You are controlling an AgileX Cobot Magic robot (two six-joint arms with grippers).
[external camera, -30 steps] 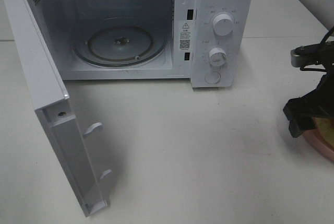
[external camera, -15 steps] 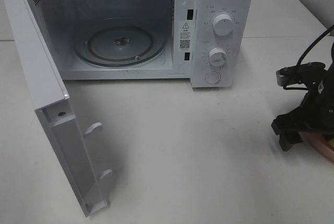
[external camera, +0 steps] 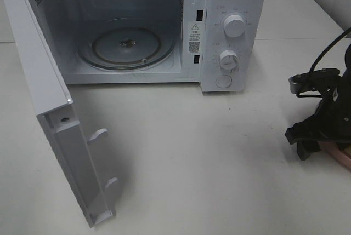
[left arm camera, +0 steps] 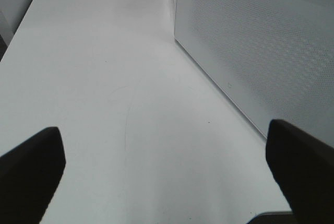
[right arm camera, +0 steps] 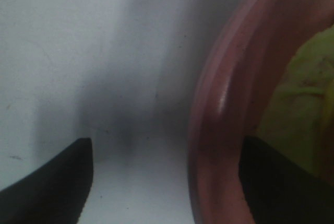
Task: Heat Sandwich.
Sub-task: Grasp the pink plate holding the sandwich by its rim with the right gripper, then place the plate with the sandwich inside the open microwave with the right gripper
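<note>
The sandwich shows in the right wrist view, as a blurred yellow-green patch [right arm camera: 305,78] lying on the round pink plate [right arm camera: 222,114]. From the exterior high view only a sliver of the sandwich is seen. My right gripper [right arm camera: 166,145] stands open astride the plate's rim, one finger [right arm camera: 49,182] over the table outside it and the other finger [right arm camera: 284,182] on the plate's side. In the exterior high view the right gripper [external camera: 303,143] hangs low at the right edge, over the plate [external camera: 339,157]. My left gripper [left arm camera: 163,140] is open over bare table, holding nothing.
A white microwave [external camera: 233,5] stands at the back, with its door [external camera: 49,103] swung wide to the left and a glass turntable [external camera: 127,46] inside. The door's outer face [left arm camera: 261,51] stands close beside the left gripper. A black cable [external camera: 329,46] loops above the right arm.
The right arm has shifted left and come lower over the plate's rim; most of that happened in the earlier half second.
</note>
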